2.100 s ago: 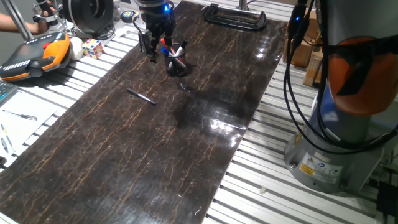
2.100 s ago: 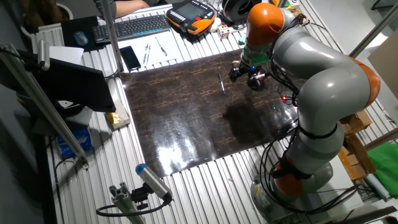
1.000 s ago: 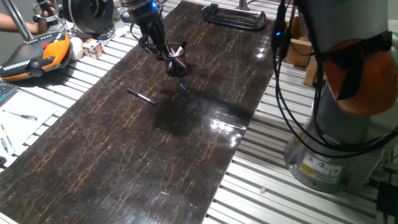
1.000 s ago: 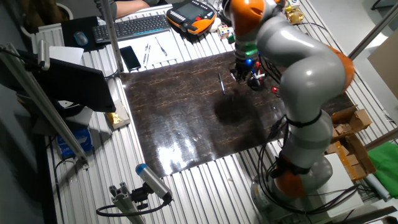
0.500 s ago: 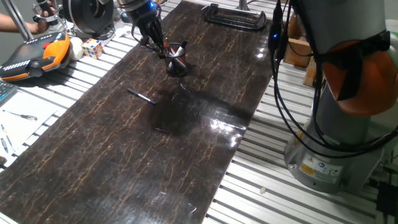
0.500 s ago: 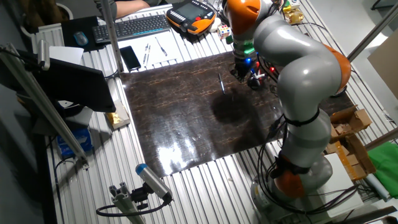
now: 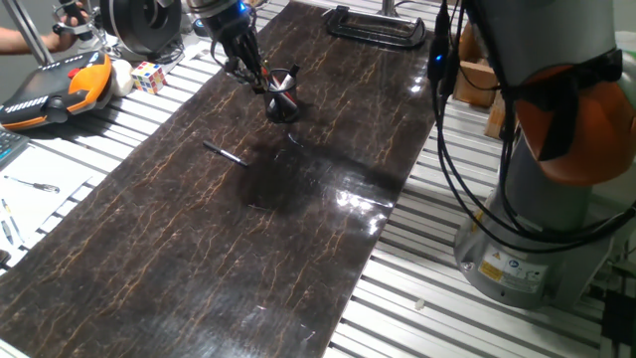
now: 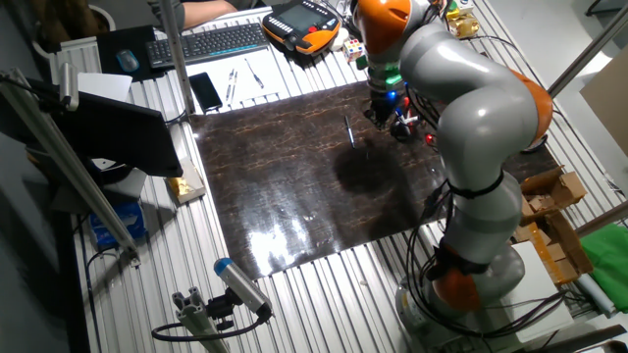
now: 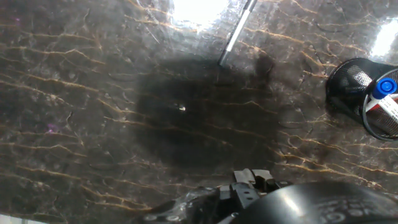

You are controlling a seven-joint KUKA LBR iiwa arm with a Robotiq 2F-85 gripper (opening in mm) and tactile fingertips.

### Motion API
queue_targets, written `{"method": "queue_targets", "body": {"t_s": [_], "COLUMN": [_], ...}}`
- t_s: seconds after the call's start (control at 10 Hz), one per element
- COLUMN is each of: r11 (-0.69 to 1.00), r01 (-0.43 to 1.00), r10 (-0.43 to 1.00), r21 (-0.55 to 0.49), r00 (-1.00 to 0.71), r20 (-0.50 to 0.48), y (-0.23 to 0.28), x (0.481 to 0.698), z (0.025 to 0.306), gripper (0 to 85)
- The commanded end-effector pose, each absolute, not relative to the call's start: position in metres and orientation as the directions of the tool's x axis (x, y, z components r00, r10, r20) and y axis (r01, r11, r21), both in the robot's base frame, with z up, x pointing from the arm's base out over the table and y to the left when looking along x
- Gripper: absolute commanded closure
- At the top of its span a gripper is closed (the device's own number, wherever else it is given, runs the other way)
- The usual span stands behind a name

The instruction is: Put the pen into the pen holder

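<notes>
The black pen (image 7: 226, 153) with its silvery tip lies flat on the dark marble mat, left of and nearer than the pen holder (image 7: 283, 100). It also shows in the other fixed view (image 8: 348, 131) and at the top of the hand view (image 9: 236, 30). The holder, a black mesh cup (image 9: 357, 87), holds a red pen and a blue-capped pen (image 9: 385, 87). My gripper (image 7: 248, 70) hangs tilted just left of the holder (image 8: 400, 126), above the mat, holding nothing. Its fingers look apart. The pen lies well clear of it.
A Rubik's cube (image 7: 147, 76) and an orange teach pendant (image 7: 60, 88) sit off the mat's left edge. A black clamp (image 7: 376, 25) lies at the mat's far end. The robot base (image 7: 542, 229) stands to the right.
Over the first second the arm swung round and the hand tilted, staying just left of the holder. In the last half second nothing has visibly moved. The pen has stayed put.
</notes>
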State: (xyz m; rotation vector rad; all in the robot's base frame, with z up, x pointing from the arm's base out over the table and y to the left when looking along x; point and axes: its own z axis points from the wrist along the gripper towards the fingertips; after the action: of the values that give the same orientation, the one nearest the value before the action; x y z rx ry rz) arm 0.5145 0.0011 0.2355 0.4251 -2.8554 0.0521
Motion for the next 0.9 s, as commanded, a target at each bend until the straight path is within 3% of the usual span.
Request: {"method": "queue_targets", "body": {"t_s": [0.0,0.4,0.7,0.8], "r11": [0.965,0.994,0.996,0.996], "r01": [-0.252,-0.104,-0.074,-0.069], "r10": [-0.26,-0.108,-0.081,-0.068], "r21": [0.071,0.041,0.043,-0.061], "r00": [-0.952,-0.984,-0.979,-0.997], "r20": [0.162,0.143,0.186,0.03], "y": [0.0007,0.0007,0.0007,0.0007], "x": [0.5145,0.5145,0.5145,0.5145], "z": [0.2356,0.2356,0.2356,0.2356], "gripper": [84.3,84.3,84.3,84.3]}}
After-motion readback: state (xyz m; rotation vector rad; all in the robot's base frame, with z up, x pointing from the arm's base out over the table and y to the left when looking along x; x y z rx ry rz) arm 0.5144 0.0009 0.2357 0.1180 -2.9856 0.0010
